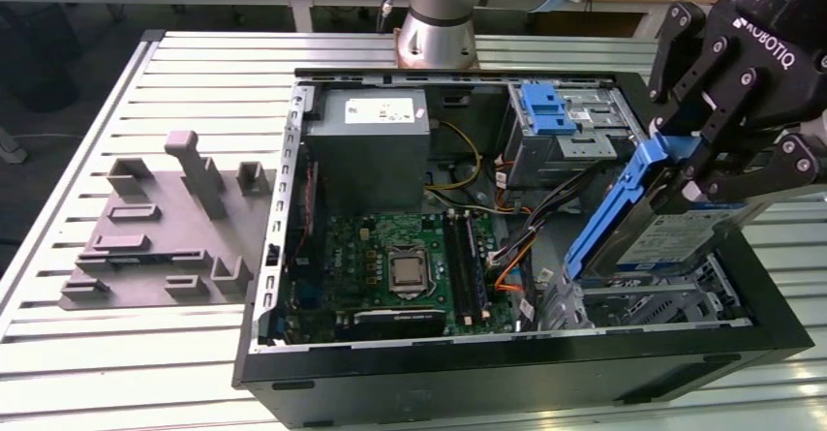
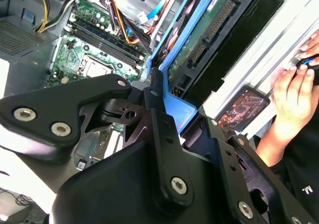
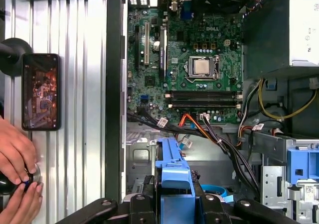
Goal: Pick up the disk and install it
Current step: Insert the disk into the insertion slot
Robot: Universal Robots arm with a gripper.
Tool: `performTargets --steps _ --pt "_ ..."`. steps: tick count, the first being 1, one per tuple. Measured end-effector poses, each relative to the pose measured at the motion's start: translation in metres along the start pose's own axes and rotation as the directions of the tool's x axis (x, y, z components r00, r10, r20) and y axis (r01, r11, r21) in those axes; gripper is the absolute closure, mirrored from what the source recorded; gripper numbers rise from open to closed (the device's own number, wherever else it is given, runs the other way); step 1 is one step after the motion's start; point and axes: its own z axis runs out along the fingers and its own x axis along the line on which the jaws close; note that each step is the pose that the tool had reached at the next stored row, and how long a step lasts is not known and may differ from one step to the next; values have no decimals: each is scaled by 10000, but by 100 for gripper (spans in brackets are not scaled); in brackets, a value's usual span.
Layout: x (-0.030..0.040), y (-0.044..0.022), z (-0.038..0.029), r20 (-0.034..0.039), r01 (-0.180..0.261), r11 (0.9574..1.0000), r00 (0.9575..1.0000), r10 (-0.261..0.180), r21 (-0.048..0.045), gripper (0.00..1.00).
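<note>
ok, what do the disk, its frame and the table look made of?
Disk body: silver-grey with a dull sheen under a label, probably metal. Its carrier frame: blue, moulded and semi-matte, looks like plastic. Table: ribbed silver slats, likely extruded aluminium.

My ribbed aluminium table (image 1: pixel 194 73) carries an open black PC case (image 1: pixel 517 378), centre-right in the exterior view; grey slotted fixture block (image 1: pixel 155 228) at left; my arm's base (image 1: pixel 436 39) top centre. First wrist view: smartphone (image 3: pixel 41 91) on the slats beside the case.
</note>
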Motion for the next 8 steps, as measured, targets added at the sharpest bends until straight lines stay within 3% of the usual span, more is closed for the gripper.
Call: performTargets --steps 8 --pt "7 -51 14 -2 -1 10000 10000 1 0 64"
